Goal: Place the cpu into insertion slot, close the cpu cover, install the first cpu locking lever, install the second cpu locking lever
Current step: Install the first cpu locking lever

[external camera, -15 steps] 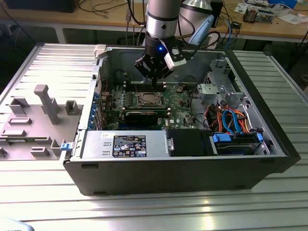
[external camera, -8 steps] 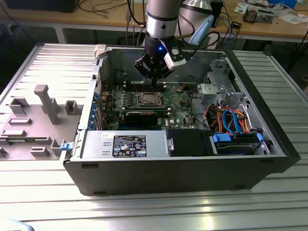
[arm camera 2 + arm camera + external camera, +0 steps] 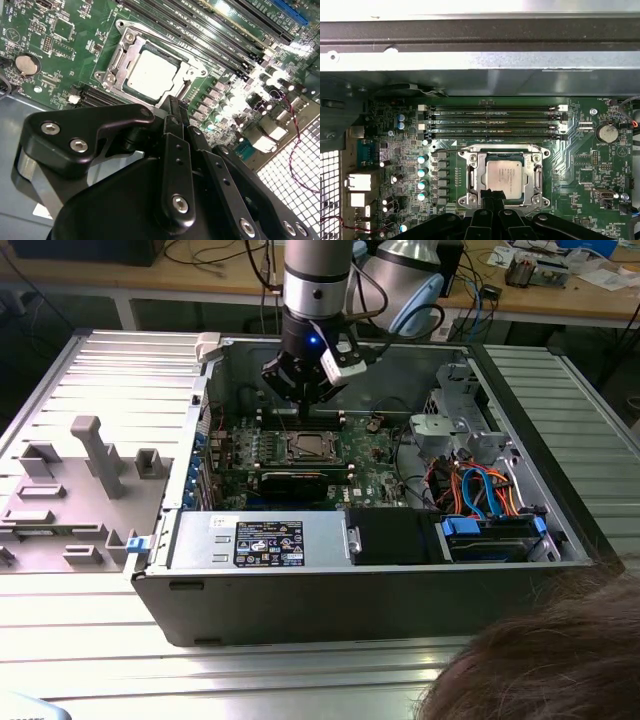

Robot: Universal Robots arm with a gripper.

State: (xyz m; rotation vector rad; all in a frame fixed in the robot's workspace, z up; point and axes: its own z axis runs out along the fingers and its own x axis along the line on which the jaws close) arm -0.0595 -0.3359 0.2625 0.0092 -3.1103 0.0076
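Above the motherboard (image 3: 582, 167) inside the open computer case (image 3: 300, 605), the gripper (image 3: 172, 106) hangs clenched on nothing, close over the socket's edge. The cpu (image 3: 504, 175) sits in its slot, the cpu cover (image 3: 469, 172) lying flat around it.

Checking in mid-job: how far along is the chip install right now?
Done: the chip sits in place on the board, and the cover frame lies flat around it. In hand: nothing; the gripper hangs shut over the cover's edge. Left: the levers; I cannot tell whether either is latched.
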